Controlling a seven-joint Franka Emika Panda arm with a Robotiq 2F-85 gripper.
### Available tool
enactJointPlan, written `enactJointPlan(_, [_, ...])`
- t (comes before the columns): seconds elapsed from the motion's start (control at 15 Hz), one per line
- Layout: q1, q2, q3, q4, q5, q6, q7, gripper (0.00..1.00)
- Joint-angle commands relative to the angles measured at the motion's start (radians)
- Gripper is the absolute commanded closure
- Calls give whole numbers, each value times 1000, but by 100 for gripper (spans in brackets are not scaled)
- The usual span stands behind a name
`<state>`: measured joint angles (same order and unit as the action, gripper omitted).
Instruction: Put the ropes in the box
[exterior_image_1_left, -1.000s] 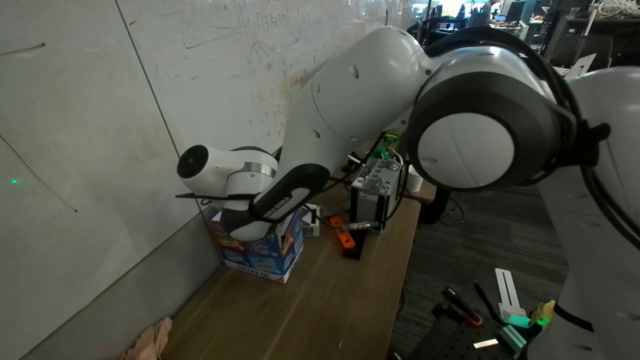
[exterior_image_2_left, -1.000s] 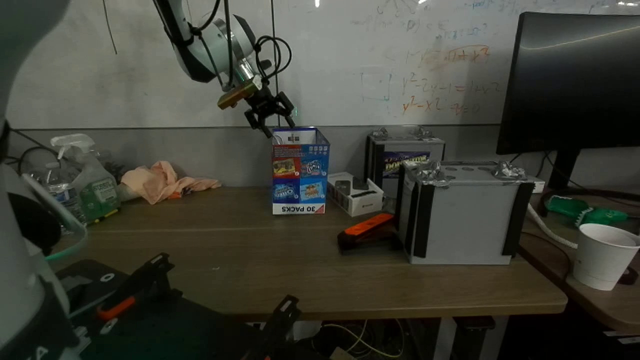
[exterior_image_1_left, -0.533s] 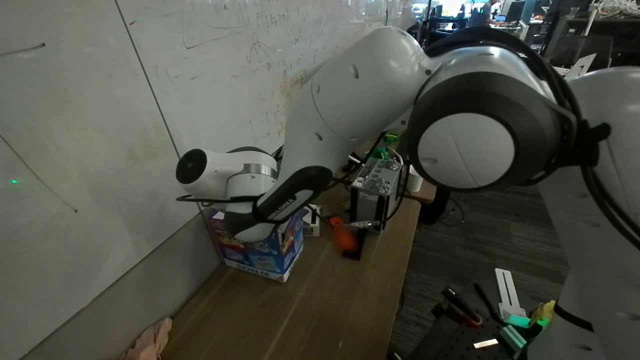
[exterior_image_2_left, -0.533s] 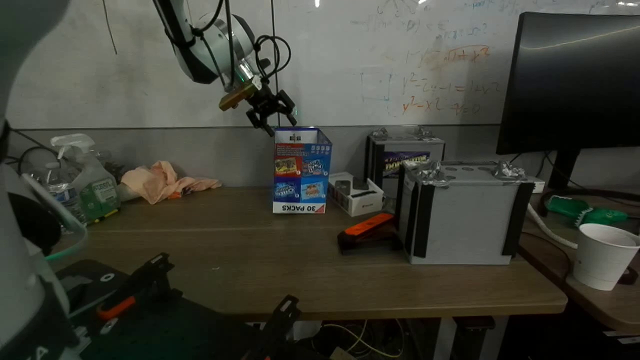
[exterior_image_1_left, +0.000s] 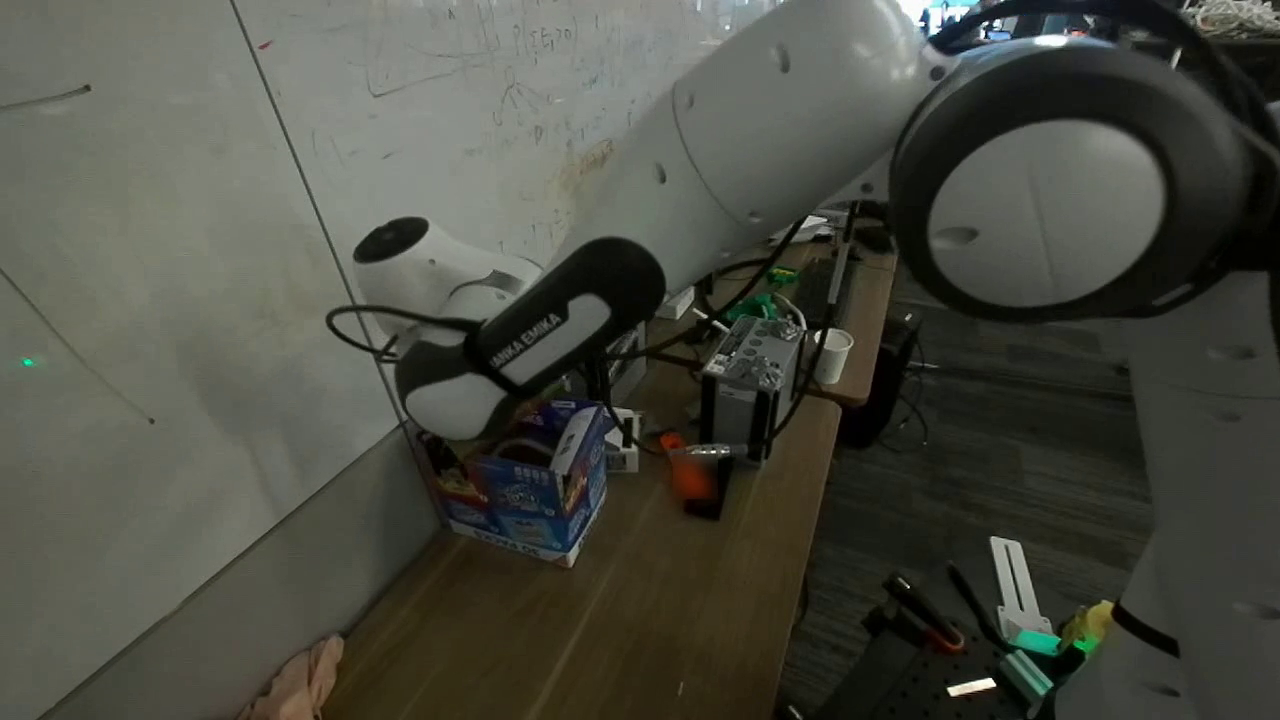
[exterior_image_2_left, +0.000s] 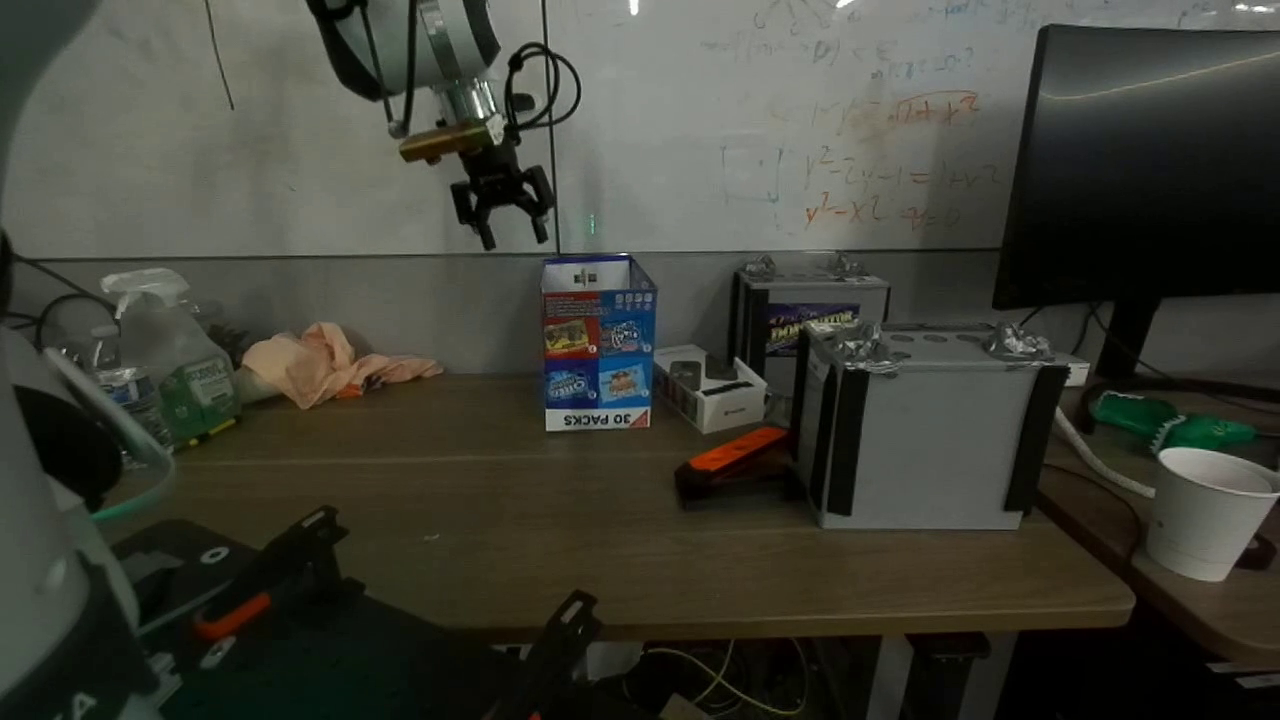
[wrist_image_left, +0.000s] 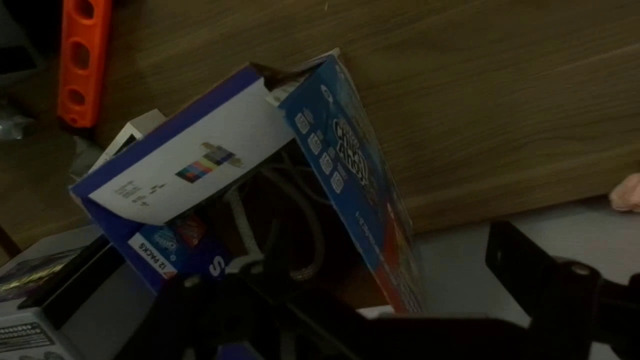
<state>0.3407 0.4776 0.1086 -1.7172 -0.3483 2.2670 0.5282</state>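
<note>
The blue box (exterior_image_2_left: 600, 345) stands upright on the table against the wall, in both exterior views (exterior_image_1_left: 530, 500). In the wrist view the box (wrist_image_left: 345, 150) is open at the top. The ropes (wrist_image_left: 243, 225) lie in loose loops inside it; the box walls hide them in one exterior view. My gripper (exterior_image_2_left: 515, 240) is open and empty, pointing down, above and a little to the left of the box's top in an exterior view. In the wrist view the fingers (wrist_image_left: 387, 241) are spread wide, one over the box opening, one outside it.
A small white carton (exterior_image_2_left: 715, 395) and an orange-topped tool (exterior_image_2_left: 740, 450) stand right of the box, then two grey-black devices (exterior_image_2_left: 920, 440) (exterior_image_2_left: 810, 310). A peach cloth (exterior_image_2_left: 320, 365) and a spray bottle (exterior_image_2_left: 190, 370) are at the left. A whiteboard wall (exterior_image_2_left: 680, 130) rises behind.
My gripper has risen slightly, moved left in an exterior view, and turned from slanted to pointing straight down. The box's top has shifted slightly left. The gripper is open throughout.
</note>
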Motion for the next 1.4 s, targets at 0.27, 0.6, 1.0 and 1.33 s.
enactJointPlan(0.27, [-69,-427,1,-263,143,-206,-75,0])
enactJointPlan(0.6, [-164,-688,-11,-457,185,-196,-215,0])
enactJointPlan(1.0, [-241,-991,-105,-674,346,-330,-518,0])
enactJointPlan(1.33, [-304,-1270,-171,-842,331,-455,-608,0])
